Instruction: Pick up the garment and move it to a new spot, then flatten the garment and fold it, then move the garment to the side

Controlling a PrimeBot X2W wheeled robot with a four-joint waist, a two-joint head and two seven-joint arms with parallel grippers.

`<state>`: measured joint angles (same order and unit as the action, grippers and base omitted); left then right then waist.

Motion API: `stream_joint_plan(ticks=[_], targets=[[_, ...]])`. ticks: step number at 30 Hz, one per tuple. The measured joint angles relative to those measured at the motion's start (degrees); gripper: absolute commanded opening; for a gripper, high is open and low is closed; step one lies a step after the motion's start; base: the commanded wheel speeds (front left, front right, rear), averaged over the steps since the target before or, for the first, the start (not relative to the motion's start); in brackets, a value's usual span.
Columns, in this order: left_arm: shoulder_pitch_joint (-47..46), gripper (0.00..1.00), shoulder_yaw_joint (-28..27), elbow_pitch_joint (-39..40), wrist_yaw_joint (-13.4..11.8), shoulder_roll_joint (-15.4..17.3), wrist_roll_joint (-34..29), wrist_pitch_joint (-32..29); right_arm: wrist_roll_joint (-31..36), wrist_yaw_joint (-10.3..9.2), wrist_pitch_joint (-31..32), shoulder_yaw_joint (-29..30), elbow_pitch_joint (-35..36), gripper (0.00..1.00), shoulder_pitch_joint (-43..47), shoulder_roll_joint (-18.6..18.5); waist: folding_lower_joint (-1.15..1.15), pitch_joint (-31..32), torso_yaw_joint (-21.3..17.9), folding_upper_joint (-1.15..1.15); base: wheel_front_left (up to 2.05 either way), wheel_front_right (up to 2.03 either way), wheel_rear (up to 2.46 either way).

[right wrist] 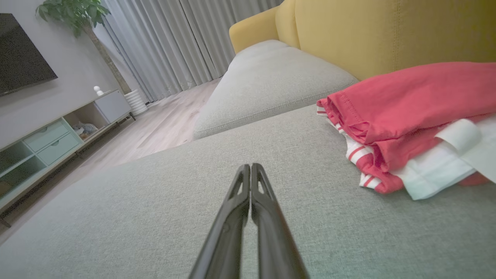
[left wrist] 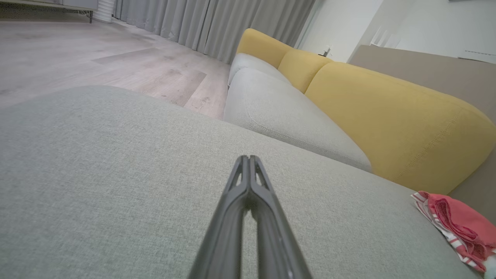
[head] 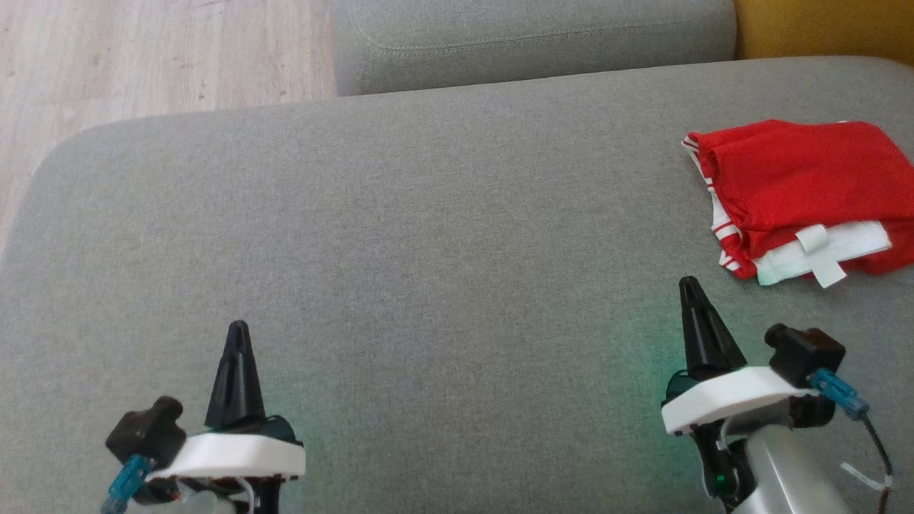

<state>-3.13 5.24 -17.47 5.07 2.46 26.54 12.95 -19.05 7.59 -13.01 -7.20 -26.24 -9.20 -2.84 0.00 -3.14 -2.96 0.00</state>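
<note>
**Item 1. Left gripper** point(head: 238, 330). Over near-left part of grey seat point(head: 428, 250). Fingers pressed together, nothing betw. them. Tip points toward seat's far edge, just above the fabric, not seen touching it. Prob. parked there, out of the work area.

**Item 2. Right gripper** point(head: 690, 285). Over near-right part of seat. Fingers together, nothing held. Sits on the near side of the garment, close but apart from it. Closer arm of the two, so likely the one to use if cloth needs another touch.

**Item 3. Garment** point(head: 807, 178). Red cloth w/ red-and-white striped trim and a white panel. Lies on far-right part of seat, right end running out of head view. Compact layered stack, edges approx. squared, a white tab point(head: 817, 253) sticking out on the near side. Reads as folded and set aside, not dropped in a heap. Judgement: task prob. at or near its last step; can't confirm from this alone. Soft stack, so a one-sided pull would likely undo the layers.

**Item 4. Grey seat.** Broad, flat, woven fabric. Mid and left parts bare, which gives room for flattening and folding.

**Item 5. Second cushion** point(head: 535, 43). Grey, butts against seat's far edge.

**Item 6. Yellow backrest** point(head: 821, 28). Beyond seat's far-right corner, behind the garment. Limits how far the cloth can be pushed that way.

**Item 7. Wood floor** point(head: 143, 57). Beyond seat's far-left edge.

**Item 8. Curtains** point(left wrist: 193, 23). Grey, well beyond seat, past the floor.
</note>
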Motion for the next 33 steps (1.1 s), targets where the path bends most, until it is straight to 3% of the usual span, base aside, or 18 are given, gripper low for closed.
stream_joint_plan(ticks=[33], targets=[[0.0, 0.00, -2.8, 0.3, 0.5, 0.0, 18.5, -5.5, -21.1, 0.00, 5.0, 3.4, 3.1, 0.00, 0.4, 0.0, 0.00, 0.8, 0.8, 0.00, 0.00, 0.00, 0.00]])
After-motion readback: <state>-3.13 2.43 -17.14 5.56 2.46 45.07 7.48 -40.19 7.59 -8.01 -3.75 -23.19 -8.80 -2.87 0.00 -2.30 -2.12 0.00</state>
